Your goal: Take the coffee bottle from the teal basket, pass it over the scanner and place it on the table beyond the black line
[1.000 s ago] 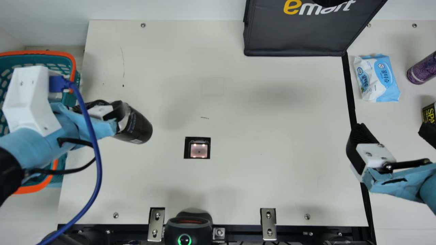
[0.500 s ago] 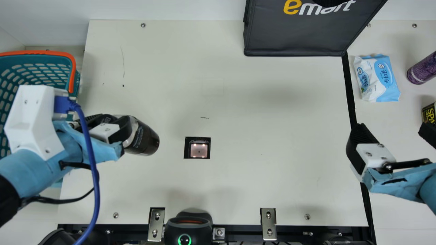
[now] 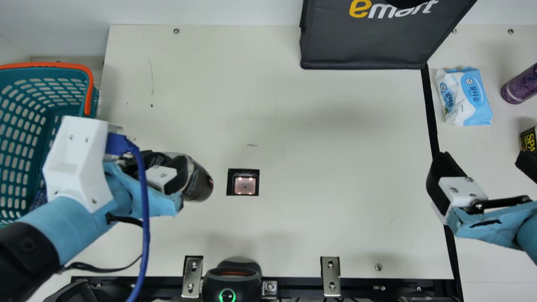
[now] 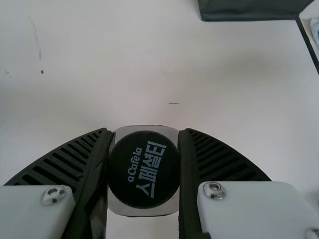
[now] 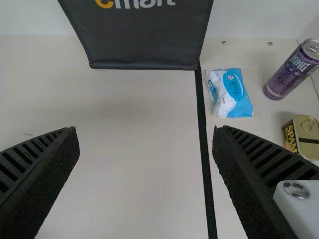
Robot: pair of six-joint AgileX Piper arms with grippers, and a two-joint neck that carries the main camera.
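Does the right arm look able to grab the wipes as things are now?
Probably yes: the right fingers are open, and nothing seems to stand between them and the wipes; the purple can and tin sit to one side.
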